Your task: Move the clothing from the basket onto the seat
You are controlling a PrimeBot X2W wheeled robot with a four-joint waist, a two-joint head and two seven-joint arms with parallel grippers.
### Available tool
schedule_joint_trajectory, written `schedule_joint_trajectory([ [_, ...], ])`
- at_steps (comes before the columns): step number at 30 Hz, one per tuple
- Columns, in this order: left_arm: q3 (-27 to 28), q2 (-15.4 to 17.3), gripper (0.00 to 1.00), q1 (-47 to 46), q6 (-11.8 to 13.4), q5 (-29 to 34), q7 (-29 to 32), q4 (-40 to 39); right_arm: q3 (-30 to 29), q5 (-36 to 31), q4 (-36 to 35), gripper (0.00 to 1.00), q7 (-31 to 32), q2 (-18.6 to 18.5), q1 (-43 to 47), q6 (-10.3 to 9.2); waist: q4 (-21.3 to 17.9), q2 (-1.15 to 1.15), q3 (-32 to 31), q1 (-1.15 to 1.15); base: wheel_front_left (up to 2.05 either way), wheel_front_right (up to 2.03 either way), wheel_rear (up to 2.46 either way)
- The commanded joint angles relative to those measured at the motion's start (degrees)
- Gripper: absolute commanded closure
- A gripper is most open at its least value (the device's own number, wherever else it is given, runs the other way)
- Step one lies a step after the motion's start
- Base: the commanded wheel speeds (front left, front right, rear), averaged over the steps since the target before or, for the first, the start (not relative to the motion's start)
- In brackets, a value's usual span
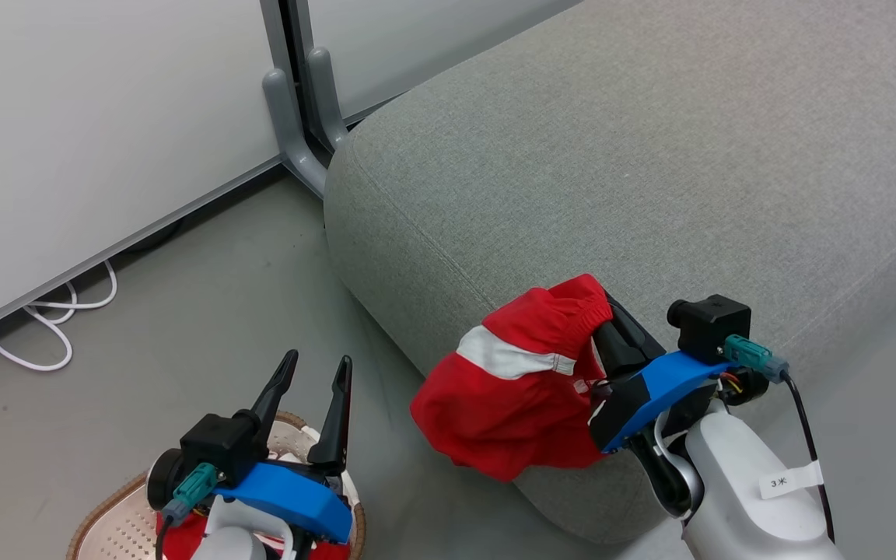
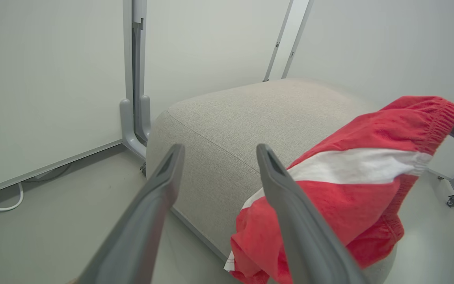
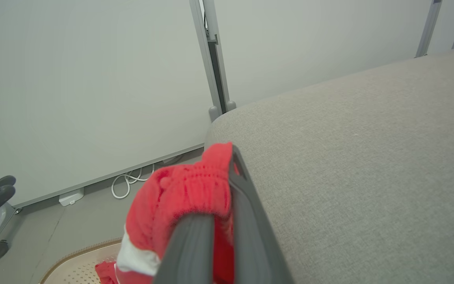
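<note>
Clothing [image 1: 518,397] hangs clamped in the closed right gripper [image 1: 611,313], over the seat [image 1: 650,155]'s edge.

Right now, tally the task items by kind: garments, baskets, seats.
Garments: 2 (held garment in the fingers of the right gripper; second garment in the basket)
Baskets: 1
Seats: 1 (the seat)
Total: 4

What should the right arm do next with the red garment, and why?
Probably carry it further over the seat before opening: the right gripper is shut on the red garment, which hangs off the seat's near edge, not over its top.
</note>
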Motion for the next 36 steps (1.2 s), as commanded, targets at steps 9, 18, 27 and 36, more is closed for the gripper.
schedule_joint_trajectory([
  [9,-0.3,0.3,0.00,-0.9,0.0,0.2,-0.3,0.2,-1.1,0.0,0.0,1.00,0.1,-0.1,-0.2,0.03,0.2,0.00,0.1,0.00,0.00,0.00,0.00],
  [18,-1.0,1.9,0.00,-2.9,0.0,1.2,-0.3,-1.0,-9.2,-3.5,1.6,1.00,0.9,-0.1,-10.0,0.03,1.8,0.00,4.9,0.00,0.00,0.00,0.00],
  [27,-4.9,5.5,0.00,-8.1,0.0,1.3,-0.3,-3.6,-26.1,-5.5,4.4,1.00,2.0,-4.8,-25.2,0.03,6.4,0.00,13.6,0.00,0.00,0.00,0.00],
  [36,-10.2,8.3,0.00,-15.7,0.0,1.6,0.2,-7.0,-42.4,-9.5,7.5,1.00,0.6,-12.9,-34.7,0.03,12.6,0.00,24.1,0.00,0.00,0.00,0.00],
])
